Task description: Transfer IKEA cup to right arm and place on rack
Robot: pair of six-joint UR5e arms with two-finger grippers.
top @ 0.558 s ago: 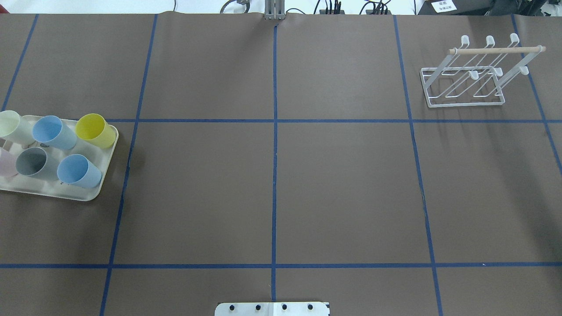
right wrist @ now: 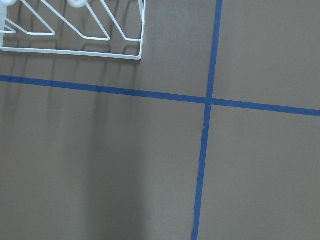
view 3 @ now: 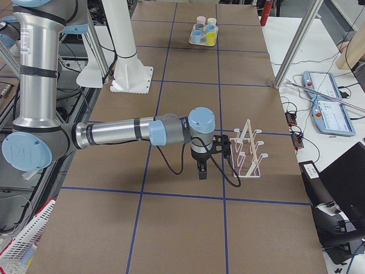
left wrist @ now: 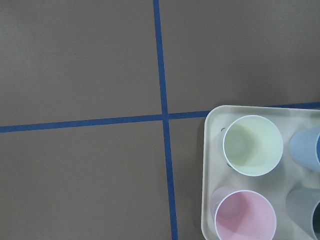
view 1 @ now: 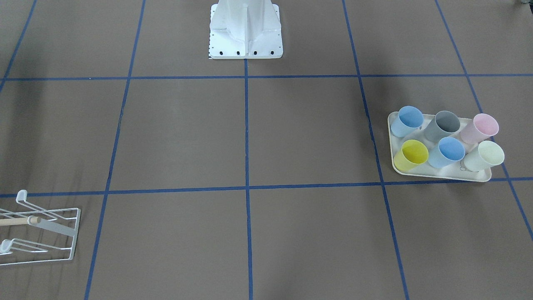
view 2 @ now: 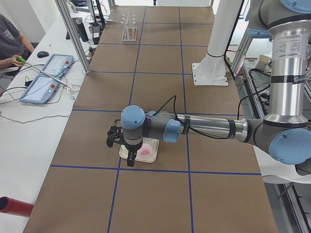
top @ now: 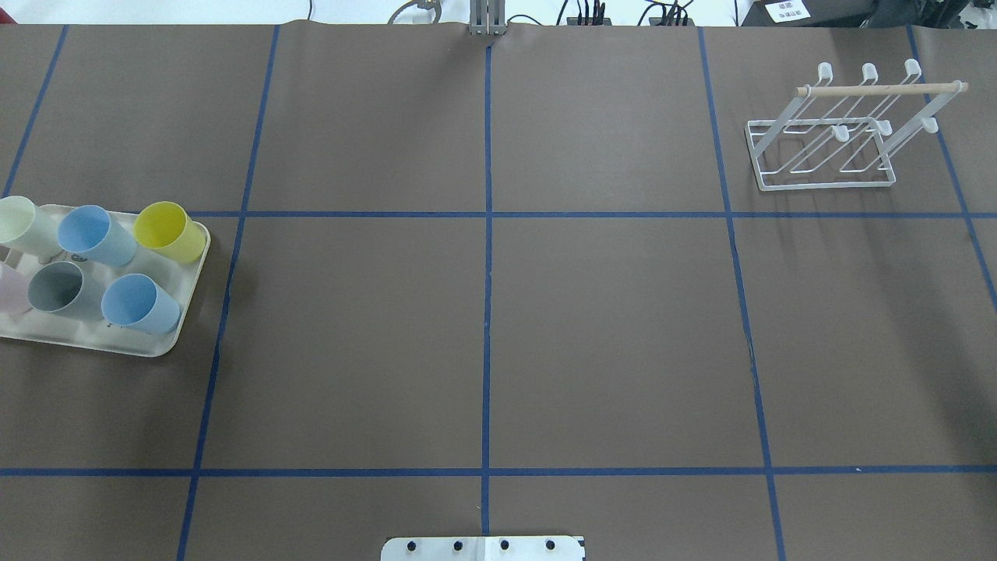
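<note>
the left tool [view 2: 129,158] hangs pointing down over the cream tray [left wrist: 205,175], above the tray's edge farthest from the rack [top: 827,186]. it shows only in the side view, so i cannot tell whether its fingers stand wide or narrow, and nothing appears to be held in it. straight below it in the left wrist view lies bare tabletop [top: 607,327] just off that edge. the cups sit inward from there: the pale cream cup [left wrist: 252,145] and the pink cup [left wrist: 245,216] in the nearest row, with blue, grey and yellow ones deeper in the tray. all six stand upright with mouths up, so each long axis is vertical. which one is meant to go first cannot be told. the right tool [view 3: 202,170] hangs at the far end of the tabletop from the tray, just beside the rack, its opening likewise not readable. the left arm is plainly the nearer one, so the pick falls to it, likely a short shift inward over the tray and then a drop onto a rim.
</note>
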